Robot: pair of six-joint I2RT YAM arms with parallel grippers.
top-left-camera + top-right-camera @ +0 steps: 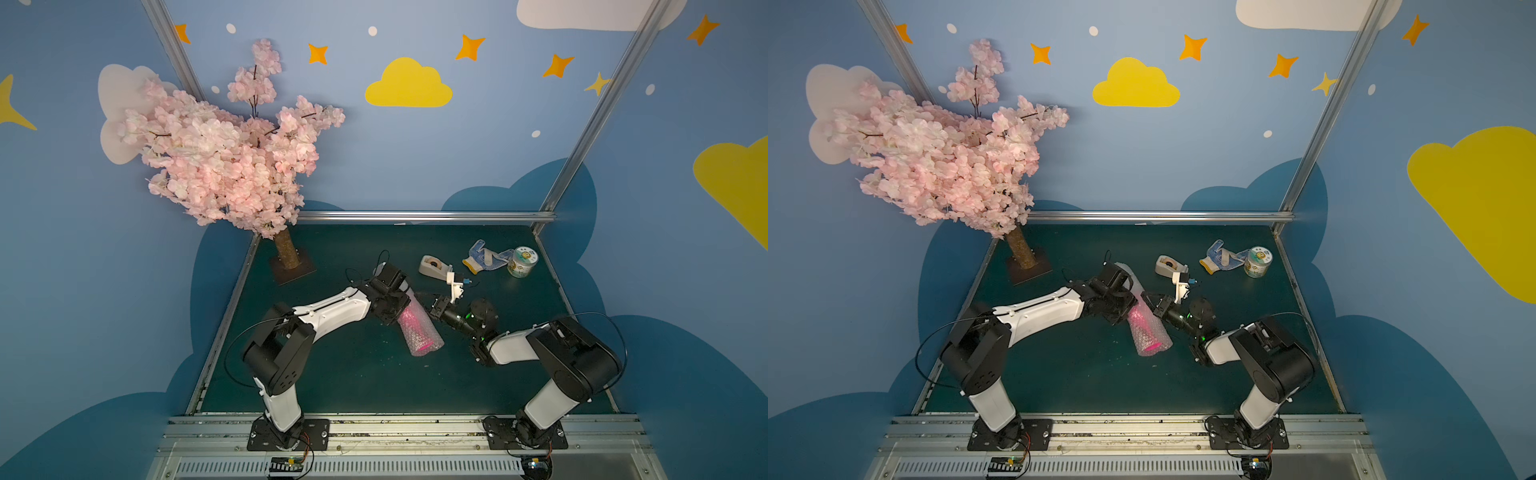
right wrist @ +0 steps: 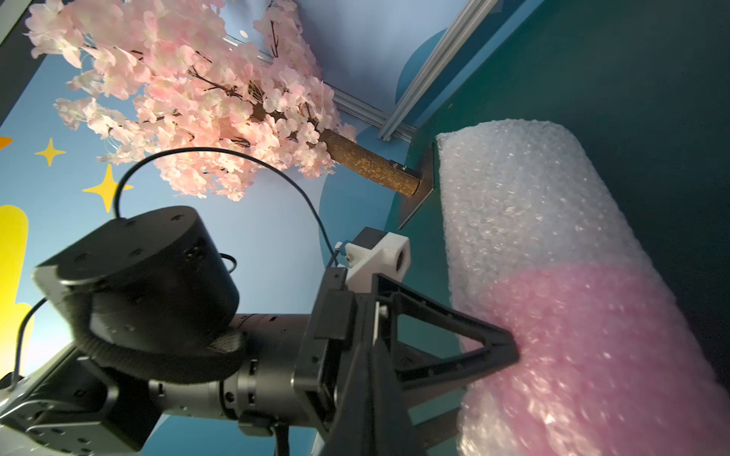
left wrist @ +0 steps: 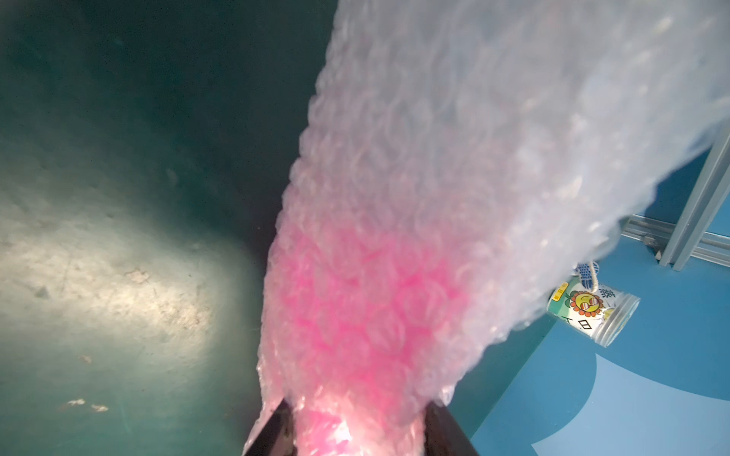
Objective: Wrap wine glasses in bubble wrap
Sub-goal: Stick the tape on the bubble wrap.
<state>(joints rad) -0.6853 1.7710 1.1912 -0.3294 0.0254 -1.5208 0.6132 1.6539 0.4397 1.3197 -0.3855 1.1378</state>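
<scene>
Bubble wrap roll (image 1: 419, 332) in left gripper (image 3: 355, 430), half-spread

Dim light overall; glare patch spreading on table (image 3: 98, 276); bubble wrap (image 3: 474, 138) blurring near lens; top-view edges bowing.

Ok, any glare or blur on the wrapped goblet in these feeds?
Left wrist: bubble wrap fills about half the frame, soft, with a white hotspot over the pink goblet and pale glare on the table. Right wrist: the wrap's near end smeared, far end crisp. In both top views: dim but sharp.
</scene>
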